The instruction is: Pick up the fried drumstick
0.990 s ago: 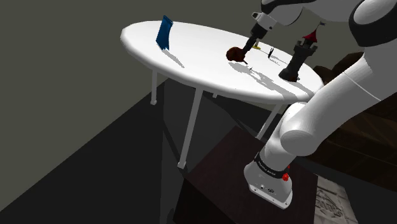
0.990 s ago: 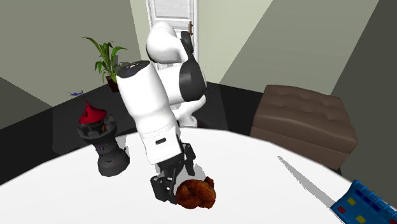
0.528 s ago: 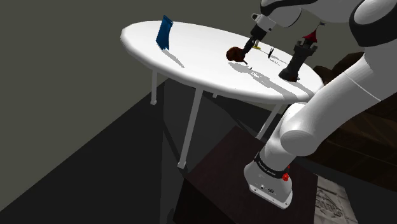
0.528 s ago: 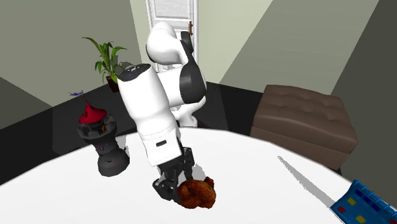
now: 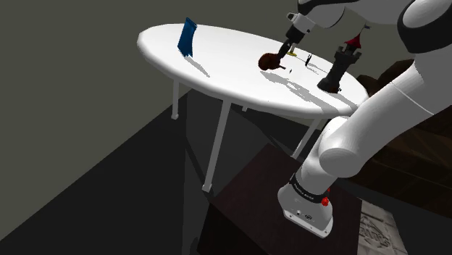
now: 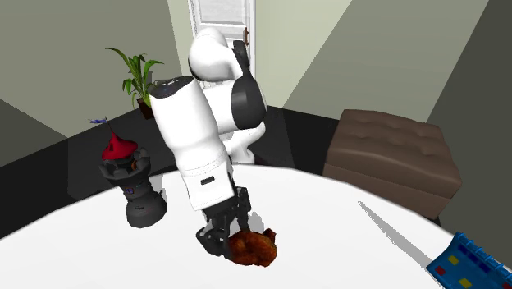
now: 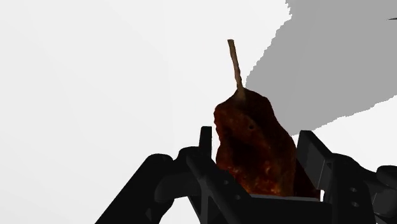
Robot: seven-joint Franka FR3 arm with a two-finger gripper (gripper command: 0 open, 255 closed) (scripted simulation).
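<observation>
The fried drumstick (image 7: 254, 149) is dark reddish-brown with a thin bone sticking out away from the hand. My black gripper (image 7: 257, 162) is shut on it, one finger (image 7: 205, 145) pressed to each side of the meat. In the shoulder view the drumstick (image 5: 268, 60) sits under the gripper (image 5: 279, 55) near the far side of the round white table (image 5: 217, 69). In the second exterior view the gripper (image 6: 221, 236) comes down onto the drumstick (image 6: 254, 247), low over the tabletop (image 6: 345, 230).
A dark tower-shaped figure with a red cone top (image 5: 339, 67) (image 6: 131, 185) stands close to the arm. A blue box (image 5: 187, 36) (image 6: 472, 261) stands upright near the table's other edge. A brown ottoman (image 6: 392, 156) and a potted plant (image 6: 138, 78) are beyond the table.
The fingers stood apart around the drumstick a second ago and have closed on it. The drumstick has shifted slightly with the hand.
</observation>
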